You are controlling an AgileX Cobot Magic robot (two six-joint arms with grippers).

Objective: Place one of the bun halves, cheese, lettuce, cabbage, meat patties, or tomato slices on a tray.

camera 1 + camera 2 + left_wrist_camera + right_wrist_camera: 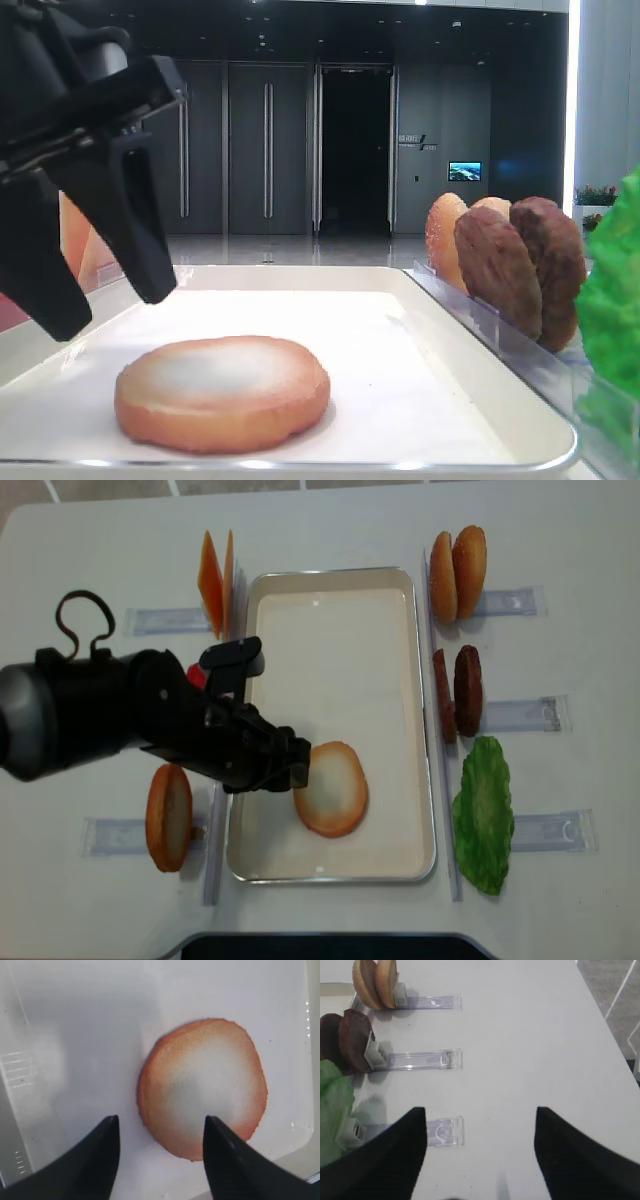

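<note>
The overhead view alone shows the full layout: the tray point(335, 590) at centre, cheese point(212, 580) at 11 o'clock, spare bun halves point(458, 572) at 1 o'clock, meat patties point(457, 692) at 3 o'clock, lettuce point(484, 813) at 4 o'clock; no writing is legible anywhere. The left gripper point(159, 1132) reaches in from 9 o'clock, fingers spread wide and empty just beside the bun half point(202, 1087), which lies pale face up on the tray's near end. The right gripper point(480, 1132) hangs over the bare table point(530, 1035), fingers wide apart, holding nothing.
</note>
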